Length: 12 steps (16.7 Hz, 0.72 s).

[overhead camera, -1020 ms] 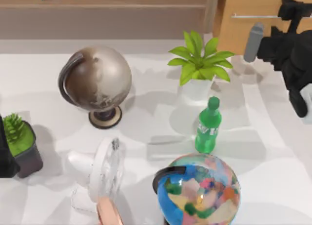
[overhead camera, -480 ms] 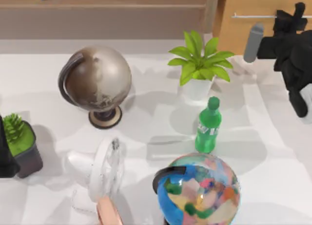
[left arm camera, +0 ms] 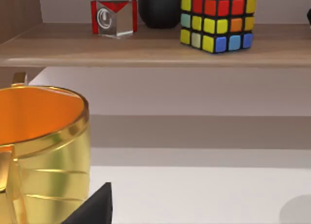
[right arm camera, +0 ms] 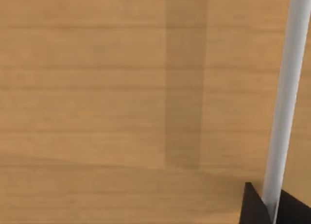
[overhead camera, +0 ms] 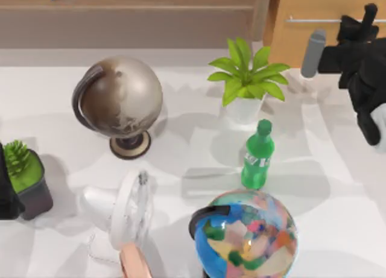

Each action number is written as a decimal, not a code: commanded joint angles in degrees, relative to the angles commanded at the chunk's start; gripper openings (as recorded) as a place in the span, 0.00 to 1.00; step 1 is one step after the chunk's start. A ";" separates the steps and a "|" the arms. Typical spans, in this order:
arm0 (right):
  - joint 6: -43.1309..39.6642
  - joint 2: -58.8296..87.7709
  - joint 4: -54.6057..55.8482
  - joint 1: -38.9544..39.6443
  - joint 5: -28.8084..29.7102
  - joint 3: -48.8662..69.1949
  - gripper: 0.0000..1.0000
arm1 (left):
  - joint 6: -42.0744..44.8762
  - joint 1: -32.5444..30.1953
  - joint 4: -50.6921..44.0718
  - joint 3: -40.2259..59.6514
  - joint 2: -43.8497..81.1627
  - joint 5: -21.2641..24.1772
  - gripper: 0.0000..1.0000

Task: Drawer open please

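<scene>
White worktop [overhead camera: 181,139], with the drawer [overhead camera: 313,25] shut at its far right corner.

Over the last second the right gripper [overhead camera: 356,22] has been brought from just short of the drawer front up to the silver bar handle [overhead camera: 313,20]; in the right wrist view the bar [right arm camera: 284,97] is seen between two dark fingertips [right arm camera: 251,204], though whether it is clamped cannot be told. A pull is judged next. The left arm [overhead camera: 7,187] is parked at the left edge.
</scene>
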 joint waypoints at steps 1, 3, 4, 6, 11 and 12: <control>0.18 0.07 -0.17 0.06 0.03 -0.07 0.00 | 0.00 0.00 0.00 0.00 0.00 0.00 1.00; 0.31 -0.78 0.34 -0.27 -0.22 -0.66 0.00 | 0.00 0.00 0.00 0.00 0.00 0.00 1.00; 0.49 -1.81 0.97 -0.55 -0.48 -1.57 0.00 | 0.00 0.00 0.00 0.00 0.00 0.00 1.00; 1.00 -4.31 2.71 -0.82 -0.84 -4.38 0.00 | 0.00 0.00 0.00 0.00 0.00 0.00 1.00; 1.14 -7.86 7.76 0.59 0.58 -13.10 0.00 | 0.00 0.00 0.00 0.00 0.00 0.00 1.00; 0.85 -7.73 8.41 1.12 1.10 -14.47 0.00 | 0.00 0.00 0.00 0.00 0.00 0.00 1.00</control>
